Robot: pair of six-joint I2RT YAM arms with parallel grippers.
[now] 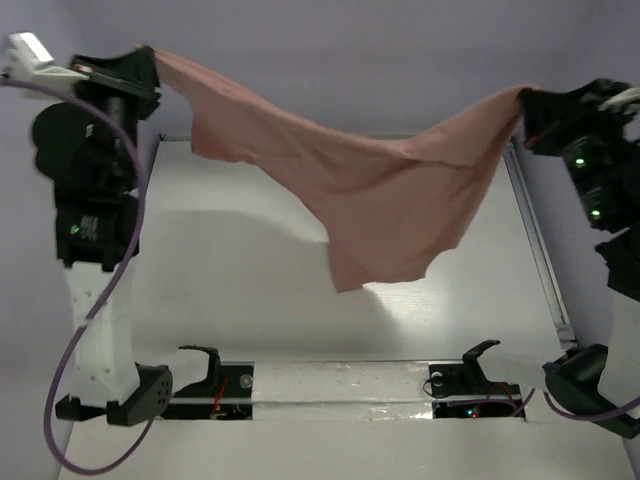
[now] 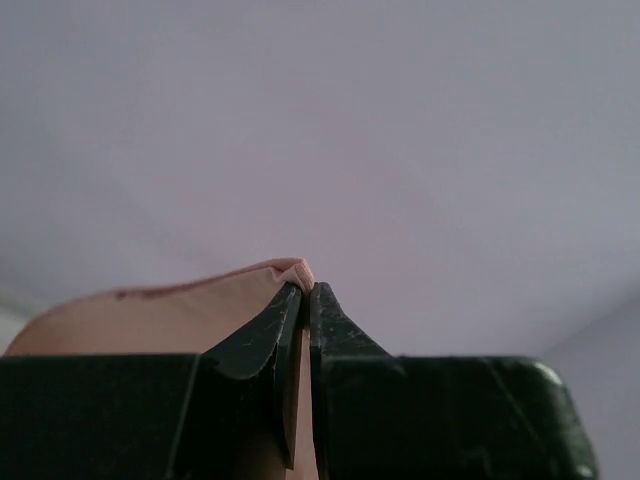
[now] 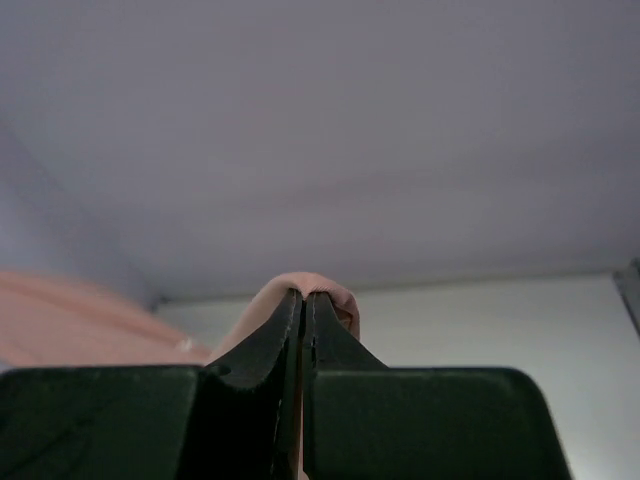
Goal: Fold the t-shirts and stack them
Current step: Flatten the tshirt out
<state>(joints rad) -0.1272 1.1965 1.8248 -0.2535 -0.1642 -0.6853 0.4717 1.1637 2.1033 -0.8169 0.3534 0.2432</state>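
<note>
Left gripper (image 1: pixel 152 62) at ten o'clock, right gripper (image 1: pixel 524 99) at two, clench the dusty-pink t-shirt (image 1: pixel 380 190) aloft, seemingly to spread it.

The t-shirt (image 1: pixel 380 190) is an even dusty pink (a thin darker line runs along its edge in the left wrist view). The left gripper (image 2: pixel 305 290) and right gripper (image 3: pixel 303 295) are matte black. The table (image 1: pixel 240 300) is off-white and the wall (image 1: pixel 350 50) pale lavender-grey. A purple cable (image 1: pixel 137 230) crosses the left arm's white lower link (image 1: pixel 100 330). Small green lights (image 1: pixel 578 158) glow on the black right arm.
</note>
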